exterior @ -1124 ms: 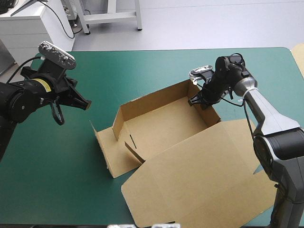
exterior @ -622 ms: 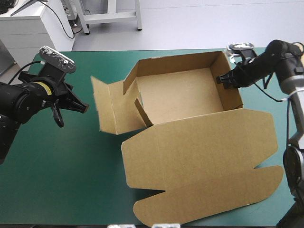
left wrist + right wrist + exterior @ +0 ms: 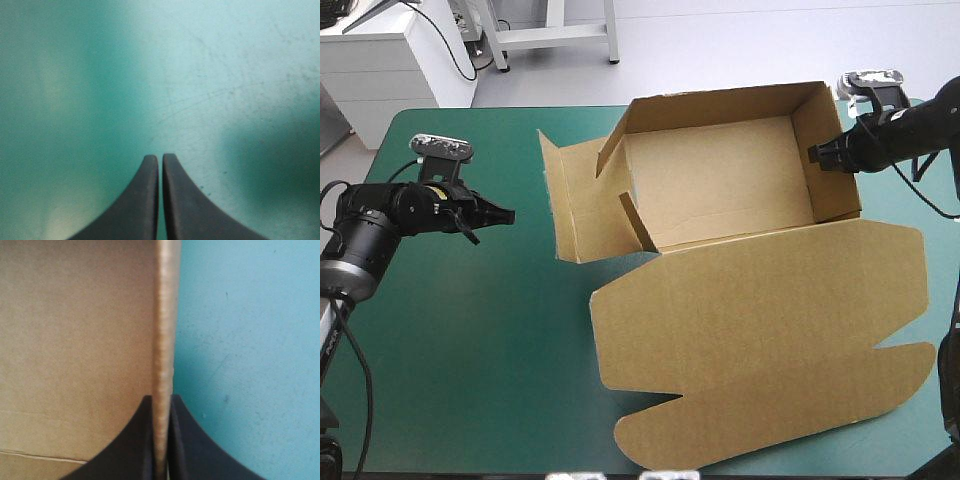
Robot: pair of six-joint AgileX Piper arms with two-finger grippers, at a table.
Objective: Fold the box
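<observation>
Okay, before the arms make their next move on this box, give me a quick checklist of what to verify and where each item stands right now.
1. Right pincer gripping the box by its right wall: ok, shut on the wall's edge.
2. Left pincer free: ok, shut, empty, over the teal-green cover, apart from the box.
3. Left side flap tucked: not ok, splayed outward.
4. Lid flat: not ok, sloping down from the raised box.
5. Box base inside the cover's far edge: cannot tell, the far wall hides it.

I see my left arm (image 3: 380,210) and right arm (image 3: 920,128) as rounded matte black, a yellow band (image 3: 435,193) near the left wrist, with curved black fingers (image 3: 142,205).
</observation>
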